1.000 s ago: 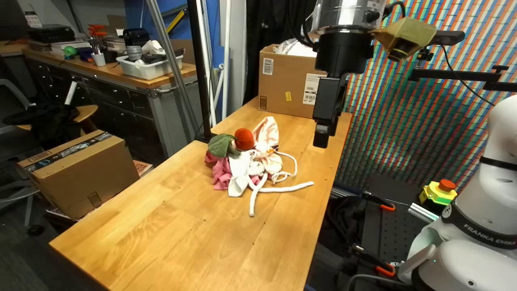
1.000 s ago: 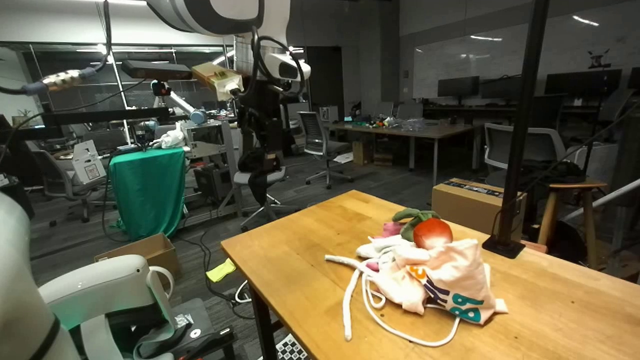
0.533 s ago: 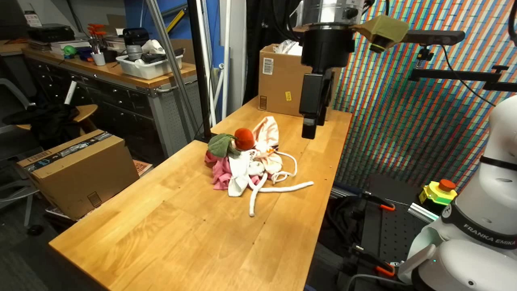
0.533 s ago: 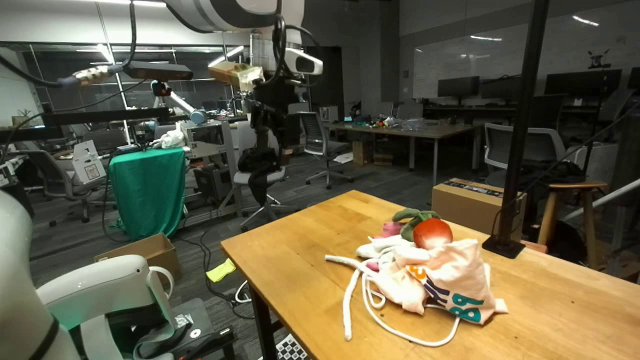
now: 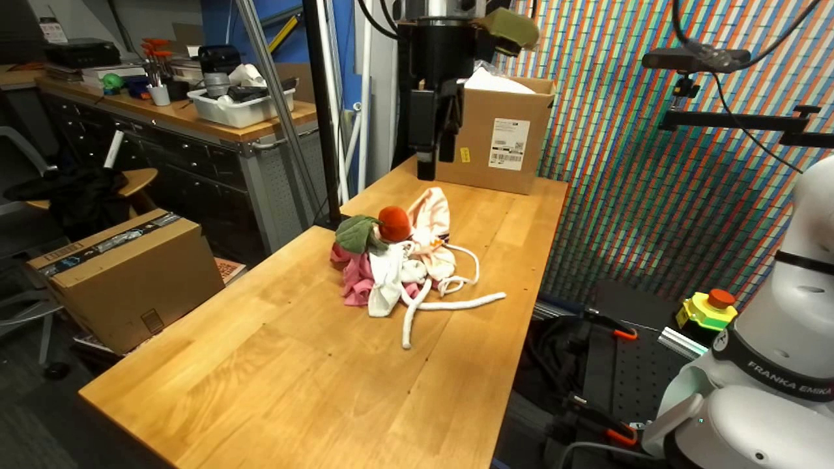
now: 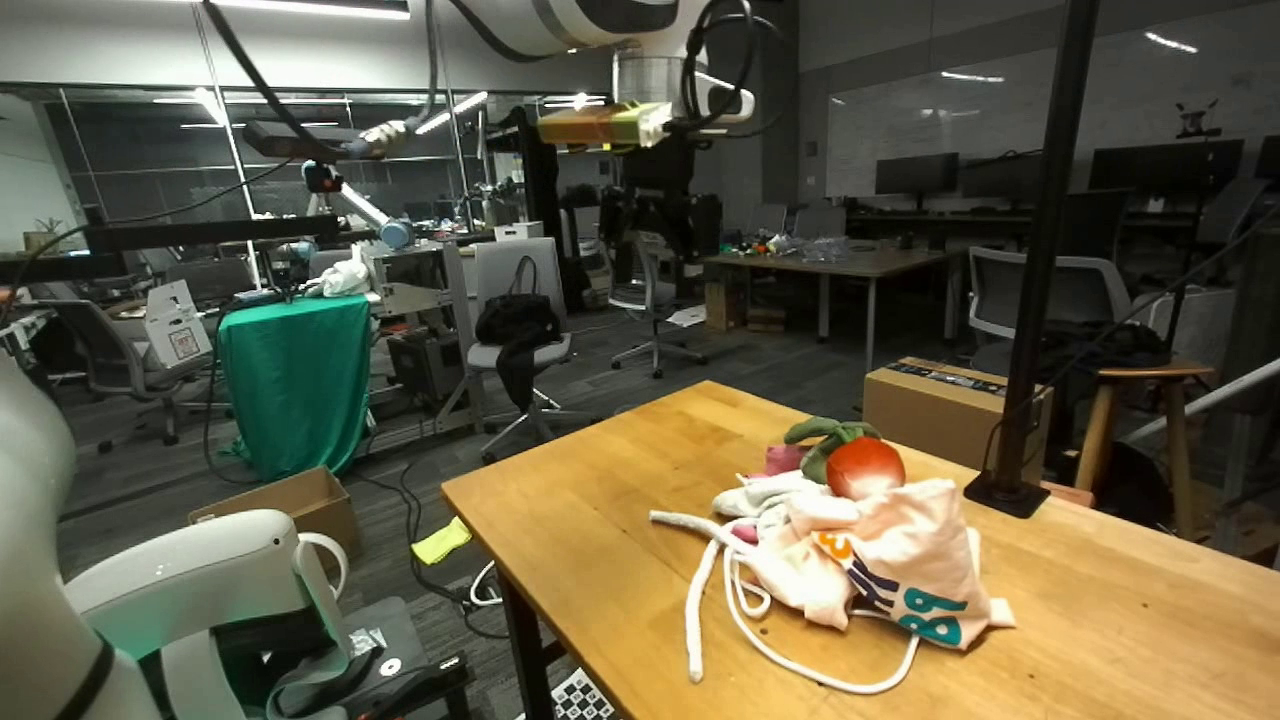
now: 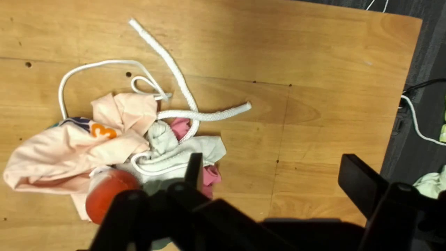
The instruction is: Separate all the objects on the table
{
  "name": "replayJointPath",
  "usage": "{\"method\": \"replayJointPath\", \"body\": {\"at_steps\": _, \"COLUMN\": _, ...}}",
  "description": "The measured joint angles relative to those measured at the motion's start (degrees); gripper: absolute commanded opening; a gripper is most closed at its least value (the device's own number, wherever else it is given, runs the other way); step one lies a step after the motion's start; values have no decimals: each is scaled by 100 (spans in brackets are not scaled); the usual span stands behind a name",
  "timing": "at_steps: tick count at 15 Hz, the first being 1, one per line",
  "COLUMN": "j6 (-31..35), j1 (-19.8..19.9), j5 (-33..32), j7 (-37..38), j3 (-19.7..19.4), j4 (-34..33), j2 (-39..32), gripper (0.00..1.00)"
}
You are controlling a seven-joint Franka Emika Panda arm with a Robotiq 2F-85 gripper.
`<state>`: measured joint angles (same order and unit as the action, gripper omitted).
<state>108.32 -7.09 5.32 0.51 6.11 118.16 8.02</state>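
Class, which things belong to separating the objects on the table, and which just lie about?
Job: red ball with green leaves; printed peach cloth; crumpled pink cloth; crumpled white cloth; braided white rope; long wooden table.

Lying about: black-taped brown cardboard box; white rectangular plastic bin.

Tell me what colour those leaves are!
The leaves are dark green, clearest in an exterior view.

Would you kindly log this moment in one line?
gripper open, empty; red ball, peach cloth, pink cloth, rope bunched together; separation pending

White arm glossy, rounded; black band reads FRANKA EMIKA. Black cables loop beside silvery wrist; hand black, angular.
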Motion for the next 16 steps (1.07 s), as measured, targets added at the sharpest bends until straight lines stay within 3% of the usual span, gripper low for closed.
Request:
{"method": "replayJointPath", "body": {"at_steps": 7, "j6": 602, "j1": 160, "j5": -590, "j7": -347, "j3": -120, "j4": -1060, "j2": -1415, "gripper": 100}}
{"method": "replayJointPath", "body": {"at_steps": 16, "j6": 963, "j1": 233, "j5": -965, "j7": -312, "j3": -392, "j4": -1499, "j2": -2501, "gripper": 100}}
